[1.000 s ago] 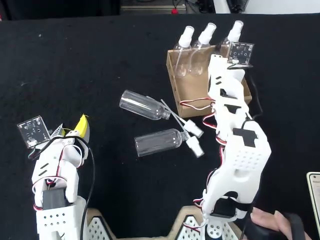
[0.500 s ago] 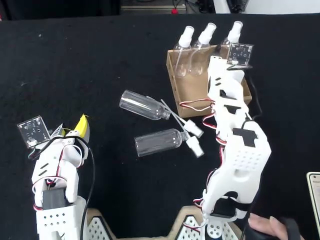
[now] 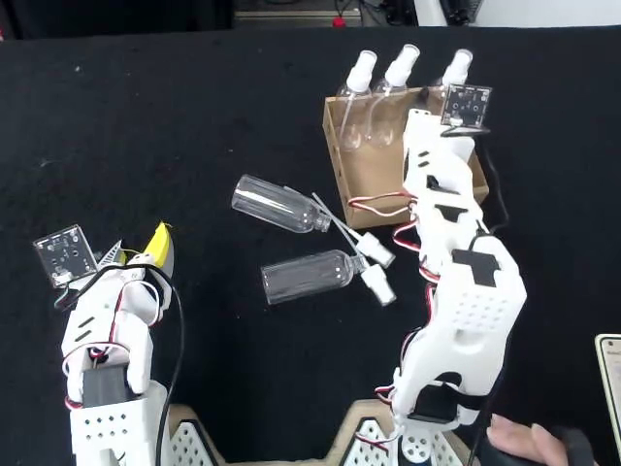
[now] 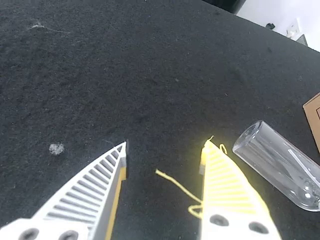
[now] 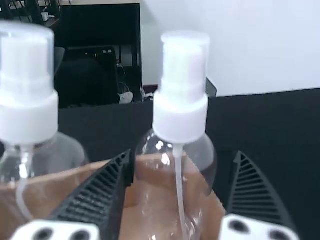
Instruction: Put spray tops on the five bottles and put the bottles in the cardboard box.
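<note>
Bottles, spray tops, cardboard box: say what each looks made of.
Bottles: clear and glossy, likely plastic. The black table shows through them and highlights glint on the walls.
Spray tops: opaque white and smooth, probably moulded plastic.
Cardboard box: matte brown with plain flat walls, looks like cardboard.

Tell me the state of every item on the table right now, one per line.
Cardboard box: open, three bottles standing in it.
Three boxed bottles: upright, spray tops on.
Farther loose bottle: on its side, no top.
Nearer loose bottle: on its side, no top.
Two spray tops: loose on the table beside the bottle necks.
Left gripper: open, empty.
Right gripper: open, jaws either side of a boxed bottle.
</note>
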### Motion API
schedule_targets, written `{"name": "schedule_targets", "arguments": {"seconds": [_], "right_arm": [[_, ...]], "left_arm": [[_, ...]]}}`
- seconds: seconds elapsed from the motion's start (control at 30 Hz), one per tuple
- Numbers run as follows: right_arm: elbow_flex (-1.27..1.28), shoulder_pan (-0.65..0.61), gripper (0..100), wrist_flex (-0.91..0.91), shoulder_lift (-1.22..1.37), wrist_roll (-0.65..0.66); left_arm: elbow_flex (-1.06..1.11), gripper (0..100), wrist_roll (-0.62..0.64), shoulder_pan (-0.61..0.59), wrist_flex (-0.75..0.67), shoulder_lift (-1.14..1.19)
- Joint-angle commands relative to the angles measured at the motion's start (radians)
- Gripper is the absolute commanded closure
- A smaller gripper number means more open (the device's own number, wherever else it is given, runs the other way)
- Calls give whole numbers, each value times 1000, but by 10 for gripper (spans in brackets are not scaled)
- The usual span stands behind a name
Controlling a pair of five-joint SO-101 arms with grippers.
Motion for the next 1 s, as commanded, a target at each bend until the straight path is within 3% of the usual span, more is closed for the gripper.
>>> {"name": "schedule_targets", "arguments": {"seconds": [0.0,0.67,0.97], "right_arm": [[10,-23,730,3,-93,12],[30,-17,730,3,-105,11],[160,-21,730,5,-272,12]], "left_arm": [[21,769,-8,-2,-25,-14],[21,769,-9,-2,-25,-14],[21,769,-52,-1,-26,-14]]}}
